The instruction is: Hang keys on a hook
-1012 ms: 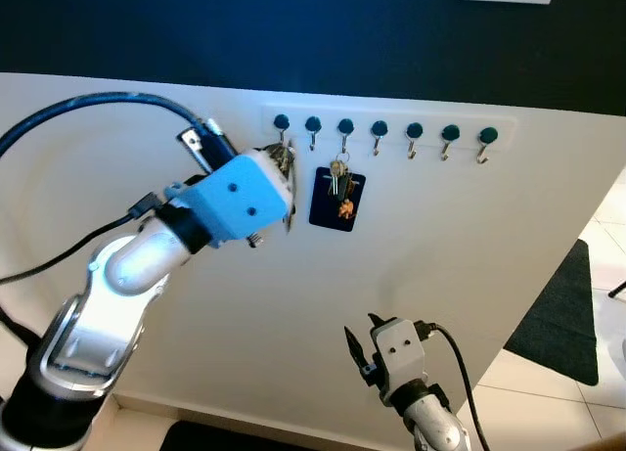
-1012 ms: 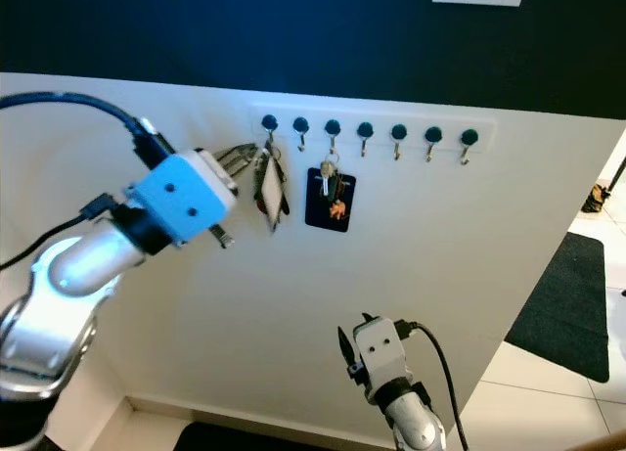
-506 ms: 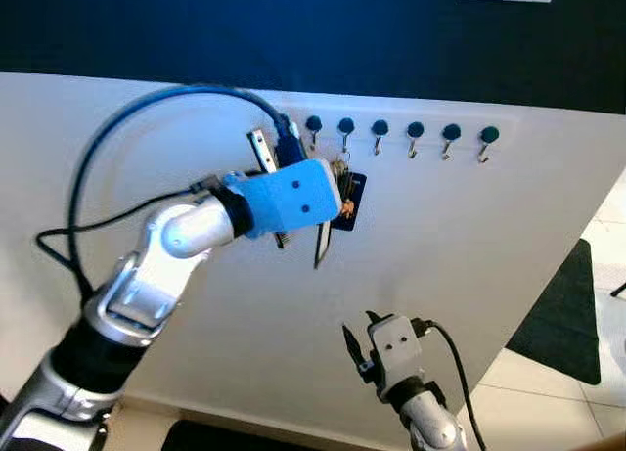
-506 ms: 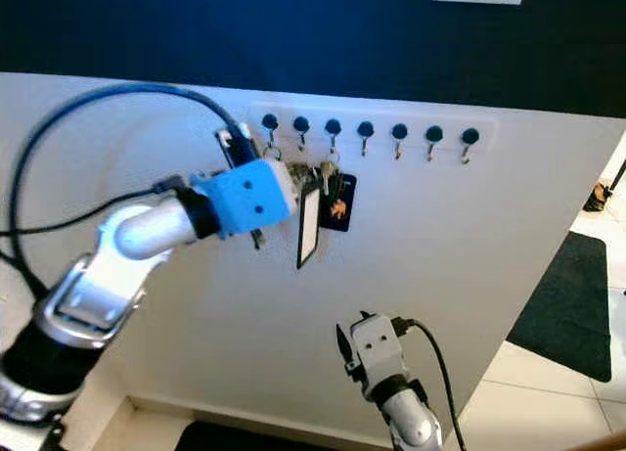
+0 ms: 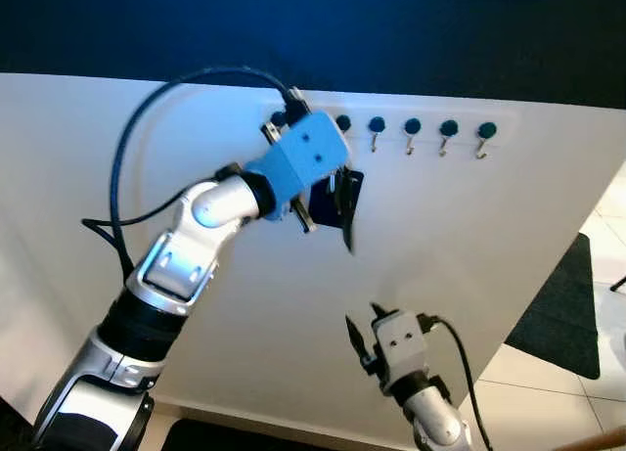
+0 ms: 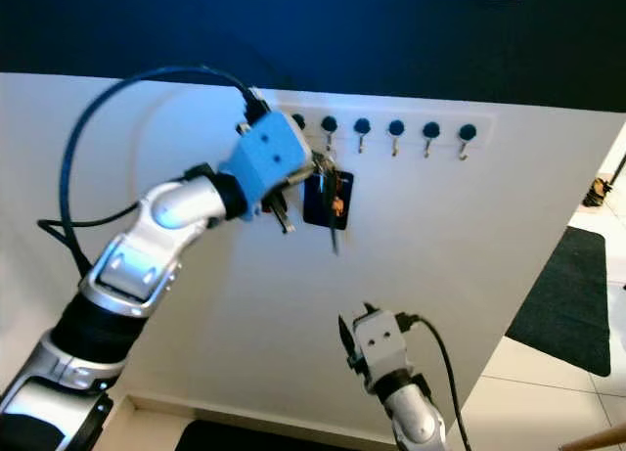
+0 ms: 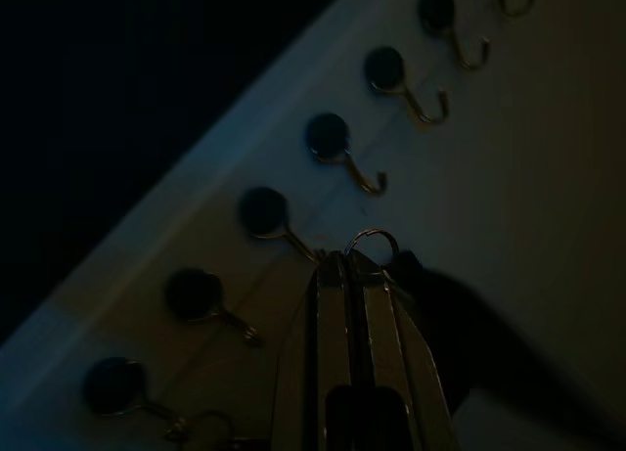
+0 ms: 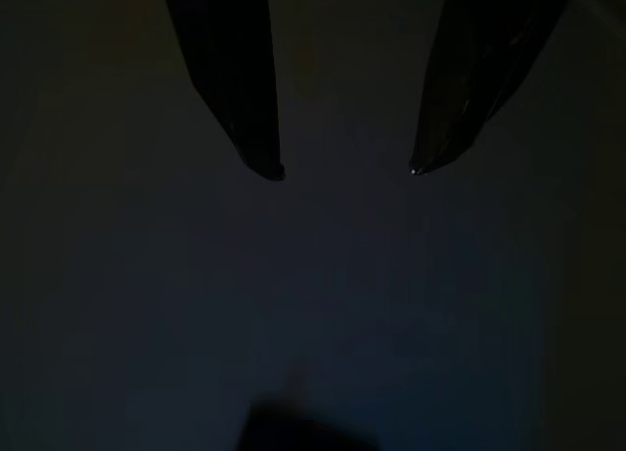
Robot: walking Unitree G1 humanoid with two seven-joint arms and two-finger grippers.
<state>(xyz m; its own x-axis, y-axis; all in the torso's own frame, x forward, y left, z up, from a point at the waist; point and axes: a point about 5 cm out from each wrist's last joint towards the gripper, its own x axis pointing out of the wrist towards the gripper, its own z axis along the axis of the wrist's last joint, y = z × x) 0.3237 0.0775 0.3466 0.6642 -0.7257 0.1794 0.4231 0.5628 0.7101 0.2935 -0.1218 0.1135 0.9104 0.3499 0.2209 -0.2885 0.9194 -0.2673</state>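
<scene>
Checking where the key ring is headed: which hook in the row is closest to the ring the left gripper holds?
In the left wrist view, the key ring pinched by the left gripper sits beside one hook, whose tip nearly touches it. The other hooks are farther along the row.

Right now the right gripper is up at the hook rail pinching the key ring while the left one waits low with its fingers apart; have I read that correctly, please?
The arms are swapped. In the left eye view the left gripper is up at the hook rail, and the left wrist view shows it shut on the key ring. The right gripper waits low, fingers apart.
</scene>
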